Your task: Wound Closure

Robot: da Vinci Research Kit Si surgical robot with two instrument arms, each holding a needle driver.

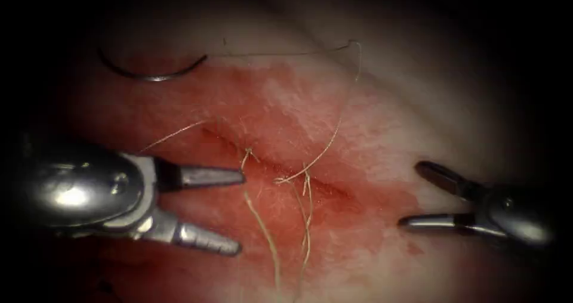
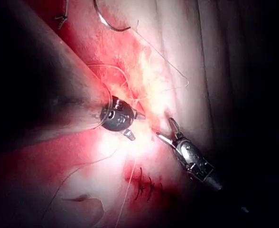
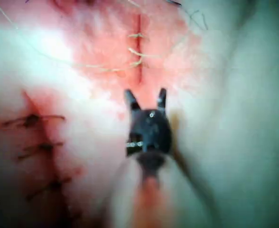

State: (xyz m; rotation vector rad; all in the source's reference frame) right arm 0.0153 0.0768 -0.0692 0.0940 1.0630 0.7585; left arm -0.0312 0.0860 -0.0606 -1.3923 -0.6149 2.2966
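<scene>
Two tools flank the one open cut (image 1: 280,172) in the tissue (image 1: 418,118): the left tool (image 1: 239,210) and the right tool (image 1: 412,195) both have fingers spread and grasp nothing. One curved needle (image 1: 152,73) lies free on the tissue, up and left of the cut, trailing one long thread (image 1: 340,118) down to the cut, where two stitches (image 1: 248,155) cross. Red fluid (image 1: 358,219) stains the tissue around the cut; the right wrist view shows a second, closed cut (image 3: 40,147) with about four dark stitches.

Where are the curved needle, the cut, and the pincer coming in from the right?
needle (image 1: 152,76): endoscope view, middle of its curve, lying free on the tissue.
cut (image 1: 322,186): endoscope view, the dark slit.
right pincer (image 1: 421,195): endoscope view, midway between its open tips, holding nothing.
</scene>
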